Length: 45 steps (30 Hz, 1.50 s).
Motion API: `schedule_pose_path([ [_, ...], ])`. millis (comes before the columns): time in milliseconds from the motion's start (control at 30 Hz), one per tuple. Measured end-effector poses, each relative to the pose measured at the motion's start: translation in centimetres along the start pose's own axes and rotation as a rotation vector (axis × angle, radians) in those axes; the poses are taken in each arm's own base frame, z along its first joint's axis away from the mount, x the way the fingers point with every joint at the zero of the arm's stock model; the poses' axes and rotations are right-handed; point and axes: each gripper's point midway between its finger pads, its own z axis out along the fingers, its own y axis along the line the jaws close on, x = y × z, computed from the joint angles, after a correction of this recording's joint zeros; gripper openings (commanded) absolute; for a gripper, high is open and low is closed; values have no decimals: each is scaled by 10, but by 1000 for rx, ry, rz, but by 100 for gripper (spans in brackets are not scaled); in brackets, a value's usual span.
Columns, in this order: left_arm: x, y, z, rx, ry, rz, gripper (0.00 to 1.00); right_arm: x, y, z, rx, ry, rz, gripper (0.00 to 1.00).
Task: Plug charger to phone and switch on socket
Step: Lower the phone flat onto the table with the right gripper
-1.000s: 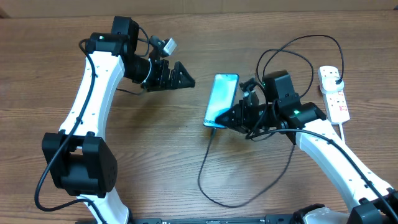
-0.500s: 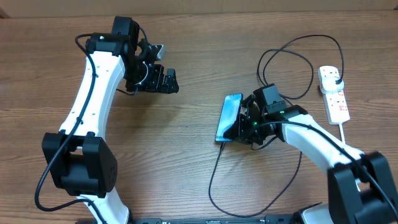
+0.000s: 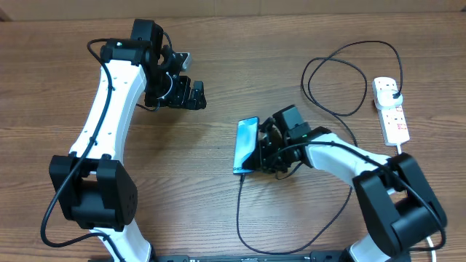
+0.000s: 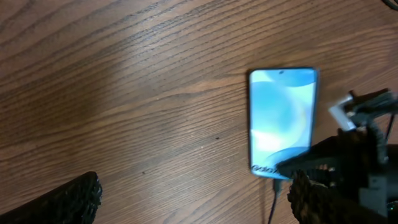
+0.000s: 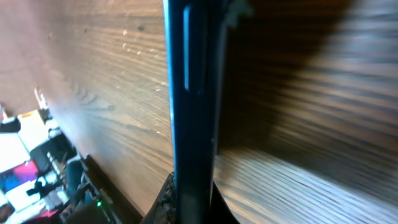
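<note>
Right gripper (image 3: 257, 151) is pinched shut on the phone (image 3: 245, 142)'s long edge, with the cable (image 3: 238, 207) running out of the phone's end right beside the fingers. Left gripper (image 3: 195, 94) hangs wide open and empty, well apart, and the power strip (image 3: 392, 110) sits far off behind the right one.

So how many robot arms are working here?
2. The left arm stands along the left of the overhead view; the right arm reaches in from lower right, ending at the phone. No other shows.

Soft even overhead light, faint shadows; right wrist view blurred and dark-cornered.
</note>
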Motion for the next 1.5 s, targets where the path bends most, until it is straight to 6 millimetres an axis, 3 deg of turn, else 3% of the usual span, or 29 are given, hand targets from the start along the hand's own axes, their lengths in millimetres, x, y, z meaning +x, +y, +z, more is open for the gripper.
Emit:
schedule_pose_path([
  [267, 0, 0, 0, 0, 0, 0, 100, 6, 11, 20, 4, 13, -74, 14],
  [467, 0, 0, 0, 0, 0, 0, 100, 2, 6, 21, 42, -13, -78, 26],
  [900, 0, 0, 0, 0, 0, 0, 99, -8, 1, 21, 76, -62, -96, 27],
  [1100, 0, 0, 0, 0, 0, 1, 100, -12, 1, 21, 81, -78, -102, 30],
  [1267, 0, 0, 0, 0, 0, 0, 99, -14, 3, 21, 75, -85, -109, 38],
  [1500, 0, 0, 0, 0, 0, 0, 100, -14, 4, 21, 71, -87, -108, 39],
])
